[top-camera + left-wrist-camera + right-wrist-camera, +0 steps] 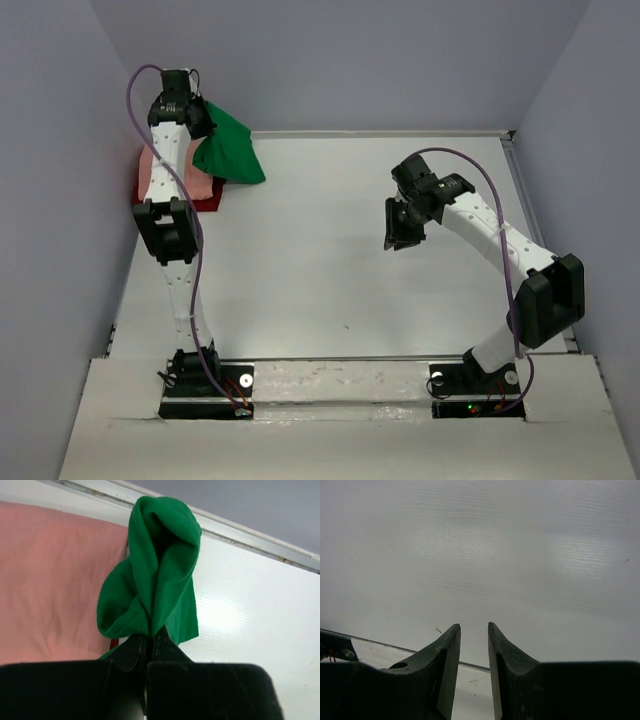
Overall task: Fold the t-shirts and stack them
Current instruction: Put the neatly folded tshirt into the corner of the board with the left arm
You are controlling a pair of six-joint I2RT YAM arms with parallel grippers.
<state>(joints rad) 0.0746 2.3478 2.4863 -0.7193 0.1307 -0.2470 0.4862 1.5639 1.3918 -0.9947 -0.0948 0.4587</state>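
Observation:
A bright green t-shirt [230, 148] hangs bunched from my left gripper [205, 118] at the far left of the table. In the left wrist view the left gripper [150, 636] is shut on the green t-shirt [160, 575], pinching a fold between its tips. Below and left of it lies the salmon-pink t-shirt [50, 580], flat, with a sliver of dark red t-shirt [210, 201] showing under it. The pink one [196, 187] is partly hidden by my left arm in the top view. My right gripper [404, 238] hovers over bare table at mid right, open and holding nothing [474, 626].
A raised rim [380, 133] runs along the table's far edge, close behind the hanging shirt. Grey walls close in on the left, back and right. The white table surface [330, 260] lies between the two arms.

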